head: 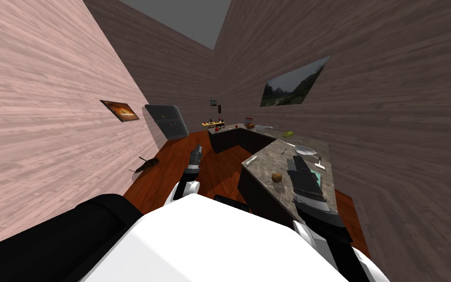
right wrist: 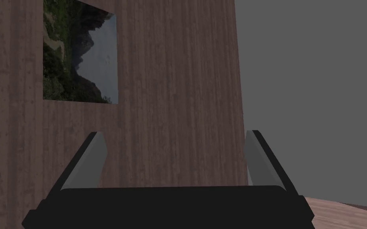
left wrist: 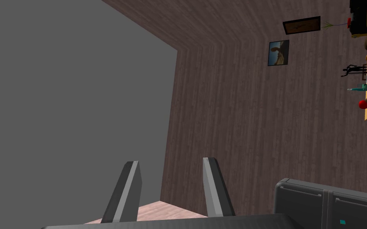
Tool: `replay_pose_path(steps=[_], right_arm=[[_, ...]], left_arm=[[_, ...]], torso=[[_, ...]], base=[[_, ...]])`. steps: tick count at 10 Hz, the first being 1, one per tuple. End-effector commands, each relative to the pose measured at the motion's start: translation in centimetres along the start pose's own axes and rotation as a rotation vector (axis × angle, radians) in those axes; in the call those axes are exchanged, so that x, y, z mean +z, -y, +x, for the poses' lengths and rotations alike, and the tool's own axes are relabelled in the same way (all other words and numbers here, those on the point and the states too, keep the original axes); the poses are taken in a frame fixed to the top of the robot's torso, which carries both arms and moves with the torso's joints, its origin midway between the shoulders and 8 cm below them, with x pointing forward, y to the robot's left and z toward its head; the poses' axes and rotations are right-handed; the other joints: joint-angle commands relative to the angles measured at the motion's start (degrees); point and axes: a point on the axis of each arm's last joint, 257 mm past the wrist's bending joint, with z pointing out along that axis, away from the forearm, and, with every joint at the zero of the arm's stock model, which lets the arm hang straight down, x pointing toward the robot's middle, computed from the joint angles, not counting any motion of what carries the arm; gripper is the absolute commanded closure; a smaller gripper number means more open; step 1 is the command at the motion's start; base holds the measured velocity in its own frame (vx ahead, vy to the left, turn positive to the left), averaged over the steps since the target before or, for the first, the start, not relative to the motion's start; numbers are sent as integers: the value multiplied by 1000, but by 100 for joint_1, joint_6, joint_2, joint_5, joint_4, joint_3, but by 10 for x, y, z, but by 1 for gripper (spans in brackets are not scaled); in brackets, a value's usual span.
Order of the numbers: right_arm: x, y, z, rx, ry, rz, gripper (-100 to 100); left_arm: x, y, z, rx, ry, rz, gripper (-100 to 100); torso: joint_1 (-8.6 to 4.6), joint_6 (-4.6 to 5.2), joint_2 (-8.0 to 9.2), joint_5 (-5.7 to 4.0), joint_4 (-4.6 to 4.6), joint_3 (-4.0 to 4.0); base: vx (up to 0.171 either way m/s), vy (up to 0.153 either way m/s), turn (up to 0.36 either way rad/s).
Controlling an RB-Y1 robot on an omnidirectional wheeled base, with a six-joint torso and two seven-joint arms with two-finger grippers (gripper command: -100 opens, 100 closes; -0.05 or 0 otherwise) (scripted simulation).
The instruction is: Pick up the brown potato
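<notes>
brown and round, the potato (head: 277, 177) lies on the counter (head: 268, 152), a grey speckled top over dark cupboards. it sits close to the edge that faces the floor (head: 219, 171) and touches nothing else.

the right gripper (right wrist: 174, 159) hangs over the same counter, just to the right of the potato and apart from it. in the head view its dark box covers part of a teal thing (head: 320, 179) on the top. its fingers (right wrist: 89, 161) stand wide apart with nothing between them. they point up at the brown plank wall, not down at the counter.

farther along the top lie a small white stick (head: 252, 159), a pale bowl (head: 305, 150), a white tool (head: 320, 164) and a yellow-green fruit (head: 288, 133). all are well apart from the potato. i cannot tell what the stick or the tool is. at its far end the counter bends to the left.

the left gripper (left wrist: 170, 185) is out over the red-brown wooden floor, well to the left of the counter. its fingers are apart and hold nothing. a grey fridge (head: 168, 121) stands beyond it by the pale left wall, and a dark thing (head: 146, 165), too small to make out, lies on the floor at that wall's foot.
</notes>
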Motion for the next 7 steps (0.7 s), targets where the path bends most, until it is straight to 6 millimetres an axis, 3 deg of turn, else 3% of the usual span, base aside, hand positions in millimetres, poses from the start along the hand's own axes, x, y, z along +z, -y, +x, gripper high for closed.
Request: replay_pose_path(steps=[1,4,5,6,7], right_arm=[[-2,7,3,-34,-24,23,-100],[-20,37,12,-149,-111,125,-100],[-20,37,13,-164,-118,124,-100],[-32,53,15,-213,-158,180,-100],[-32,54,17,-236,-168,179,-100]], left_arm=[[0,0,0,0,0,0,0],[0,0,0,0,0,0,0],[0,0,0,0,0,0,0],[0,0,0,0,0,0,0],[0,0,0,0,0,0,0]], torso=[[0,0,0,0,0,0],[-1,0,-1,0,0,-1],[1,-1,0,0,0,0],[-1,0,-1,0,0,0],[-1,-1,0,0,0,0]], base=[[-7,19,19],[-6,24,37],[-7,22,19],[-7,24,55],[-8,20,27]])
